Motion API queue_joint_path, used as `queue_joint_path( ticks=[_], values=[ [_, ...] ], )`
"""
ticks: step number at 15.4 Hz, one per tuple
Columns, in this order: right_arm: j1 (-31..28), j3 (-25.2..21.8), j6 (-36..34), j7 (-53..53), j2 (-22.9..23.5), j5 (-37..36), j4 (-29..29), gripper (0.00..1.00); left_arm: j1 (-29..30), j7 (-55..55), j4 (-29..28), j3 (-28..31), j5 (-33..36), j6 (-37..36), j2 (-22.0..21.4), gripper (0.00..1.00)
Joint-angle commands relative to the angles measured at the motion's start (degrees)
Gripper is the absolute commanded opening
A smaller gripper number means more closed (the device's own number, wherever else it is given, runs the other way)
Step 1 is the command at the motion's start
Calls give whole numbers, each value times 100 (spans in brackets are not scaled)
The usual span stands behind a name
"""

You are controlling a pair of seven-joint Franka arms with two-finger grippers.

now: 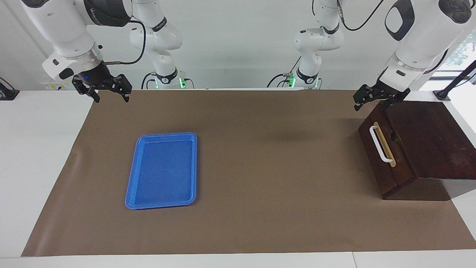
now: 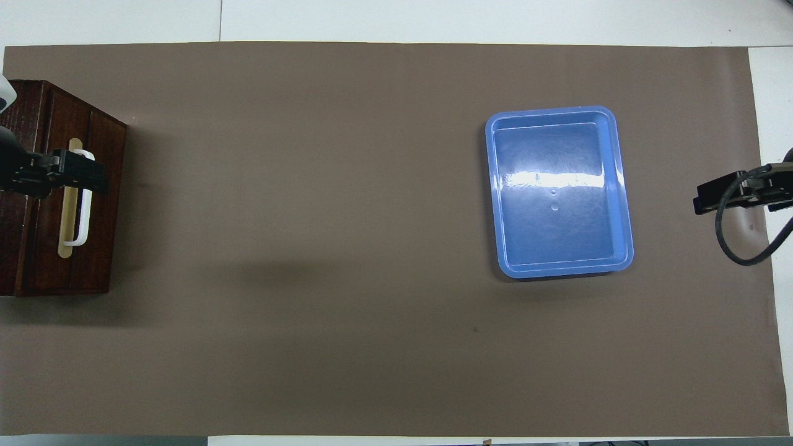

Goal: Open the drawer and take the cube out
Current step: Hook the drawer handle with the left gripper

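Facing view: the drawer [image 1: 381,147] is seen closed in its dark cabinet [image 1: 427,145] at the left arm's end of the table. The left gripper [image 1: 372,100] is held over the cabinet's top corner nearest the robots, fingers spread. The right gripper [image 1: 109,92] is held spread, waiting, over the mat's edge.

Overhead view: the left gripper [image 2: 93,179] is seen over the white handle [image 2: 82,204], probably not touching. A blue tray [image 2: 622,204] is seen toward the right arm's end. The cube is not seen.

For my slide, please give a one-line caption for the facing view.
Left gripper hangs over the closed drawer; right gripper waits above the table edge, blue tray empty.
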Motion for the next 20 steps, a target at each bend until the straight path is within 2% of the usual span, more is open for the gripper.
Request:
queue_joint_path(
  ticks=[1, 5, 7, 9, 12, 16, 20],
  values=[
    [-99, 78, 72, -18, -81, 96, -61, 100, -30, -7, -17, 35, 75, -17, -57, 100],
    [-99, 78, 72, -18, -81, 96, -61, 100, -21, -7, -104, 35, 110, 122, -74, 100],
    [-99, 78, 63, -27, -81, 96, -61, 100, -91, -15, -568, 9, 705, 770, -258, 100],
    [-99, 78, 63, -36, -81, 96, -70, 100, -83, -24, -807, 0, 778, 1089, -329, 100],
    [-91, 78, 63, -36, -81, 88, -70, 100, -100, -42, -1000, 0, 1005, 1545, -232, 100],
    [-82, 78, 54, -36, -81, 88, -61, 100, -408, -59, -1738, -9, 2322, 2389, 66, 100],
    [-82, 78, 37, -36, -81, 88, -61, 100, -215, -59, -2012, 0, 2903, 3145, 399, 100]
  ],
)
